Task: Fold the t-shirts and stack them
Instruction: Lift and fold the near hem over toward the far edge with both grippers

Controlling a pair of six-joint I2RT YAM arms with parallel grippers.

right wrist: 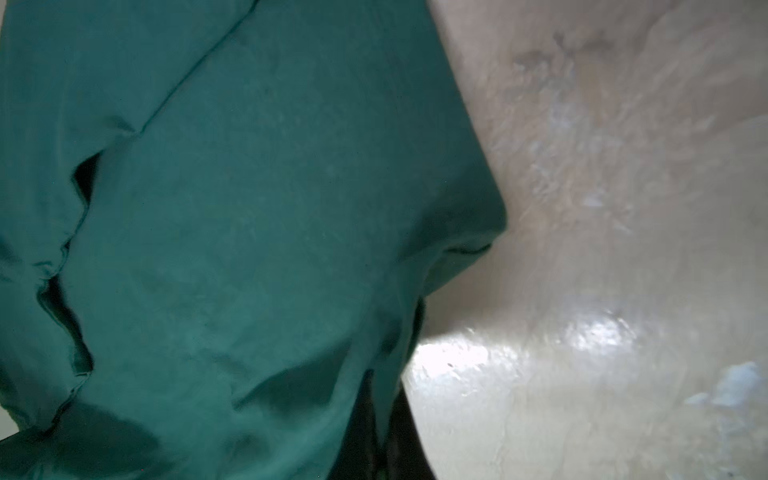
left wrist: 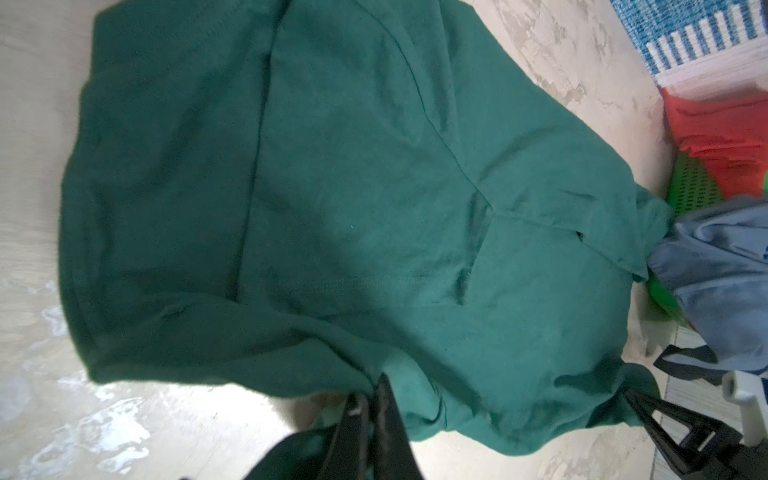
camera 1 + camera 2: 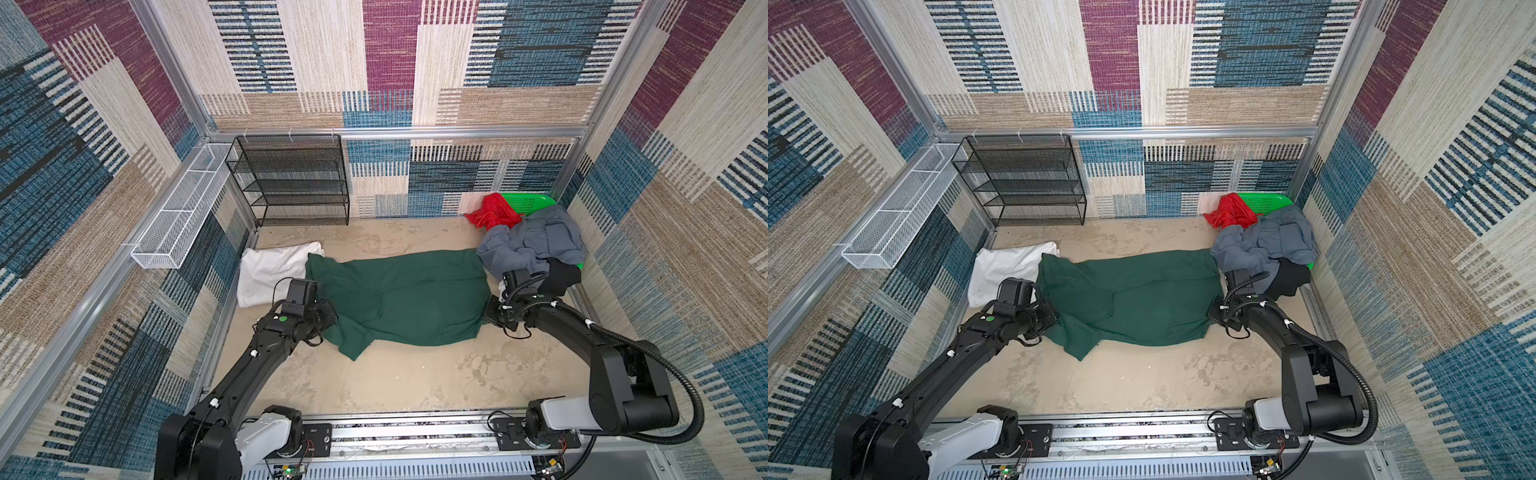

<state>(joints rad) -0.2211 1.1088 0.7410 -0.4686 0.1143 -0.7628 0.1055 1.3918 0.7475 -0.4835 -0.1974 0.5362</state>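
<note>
dark green t-shirt point(image 3: 407, 299): spread out flat in the middle of the desk point(image 3: 415, 386), with its long side going left to right.
its edges: the left edge lies over the white t-shirt. The back right corner touches the grey-blue t-shirt. The front edge is wavy, and one corner pokes toward the front on the left side.
left tool point(image 2: 376, 386): closed tight, pinching the left side of the dark green t-shirt, with cloth bunched around the tips.
right tool point(image 2: 631, 397): closed tight, pinching the right edge of the dark green t-shirt.
white t-shirt point(image 3: 270, 274): lies flat and neat at the left edge of the desk.
grey-blue t-shirt point(image 3: 536, 237): crumpled in a heap at the back right, on top of the basket.
red t-shirt point(image 3: 492, 212): crumpled behind the grey-blue t-shirt, hanging over the basket's left rim.
black t-shirt point(image 3: 561, 276): bunched at the front of the heap, just beside the right arm's wrist.
green basket point(image 3: 528, 201): in the back right corner, mostly covered by shirts.
open room: bare desk runs across the whole front, between the dark green t-shirt and the metal rail point(image 3: 415, 432). A thinner bare strip runs behind it, up to the black wire shelf point(image 3: 291, 183).
tight spots: the left and right ends, where shirts touch.
</note>
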